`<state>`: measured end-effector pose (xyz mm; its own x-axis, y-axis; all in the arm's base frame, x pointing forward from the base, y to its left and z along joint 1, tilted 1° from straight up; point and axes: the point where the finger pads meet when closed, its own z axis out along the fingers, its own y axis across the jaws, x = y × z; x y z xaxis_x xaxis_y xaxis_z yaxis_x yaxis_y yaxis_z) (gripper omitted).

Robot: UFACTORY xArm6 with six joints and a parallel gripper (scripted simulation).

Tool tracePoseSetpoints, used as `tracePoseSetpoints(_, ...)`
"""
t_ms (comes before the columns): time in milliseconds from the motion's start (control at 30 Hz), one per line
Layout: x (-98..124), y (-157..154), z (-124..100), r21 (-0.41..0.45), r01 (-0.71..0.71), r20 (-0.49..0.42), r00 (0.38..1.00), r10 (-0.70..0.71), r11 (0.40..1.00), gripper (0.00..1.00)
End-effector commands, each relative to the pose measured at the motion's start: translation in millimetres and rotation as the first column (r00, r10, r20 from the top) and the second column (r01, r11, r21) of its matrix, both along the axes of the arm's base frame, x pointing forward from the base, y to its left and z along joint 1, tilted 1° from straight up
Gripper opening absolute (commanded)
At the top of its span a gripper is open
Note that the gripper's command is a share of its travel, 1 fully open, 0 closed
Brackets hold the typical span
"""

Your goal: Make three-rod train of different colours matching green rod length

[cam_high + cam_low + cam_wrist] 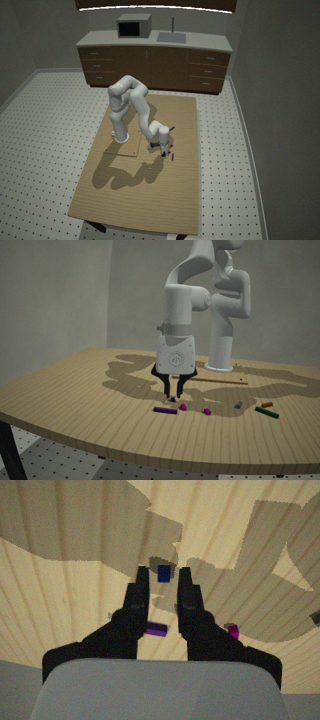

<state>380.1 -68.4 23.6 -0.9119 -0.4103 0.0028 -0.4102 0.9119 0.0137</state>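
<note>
My gripper is partly open and empty, pointing down. The small blue rod lies on the table just below and between the fingertips, with space on both sides. The purple rod lies nearer the exterior camera. In that view one magenta rod lies just right of purple, another magenta rod farther right. The grey rod, orange rod and green rod lie apart at the right. The top view does not show blue, grey or orange.
The arm's base stands on a thin wooden board behind the rods. The table's edge runs in front of them in the exterior view. Shadows of the arm fall around the blue and grey rods.
</note>
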Motion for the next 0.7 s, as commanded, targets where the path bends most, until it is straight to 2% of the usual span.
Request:
tracePoseSetpoints(0, 1.4, -0.3, 1.2, -0.001, 0.000, 0.004, 1.000, 0.000, 1.000, 0.24)
tracePoseSetpoints(667, 1.4, -0.2, -4.1, -0.001, 0.000, 0.004, 1.000, 0.000, 1.000, 0.24)
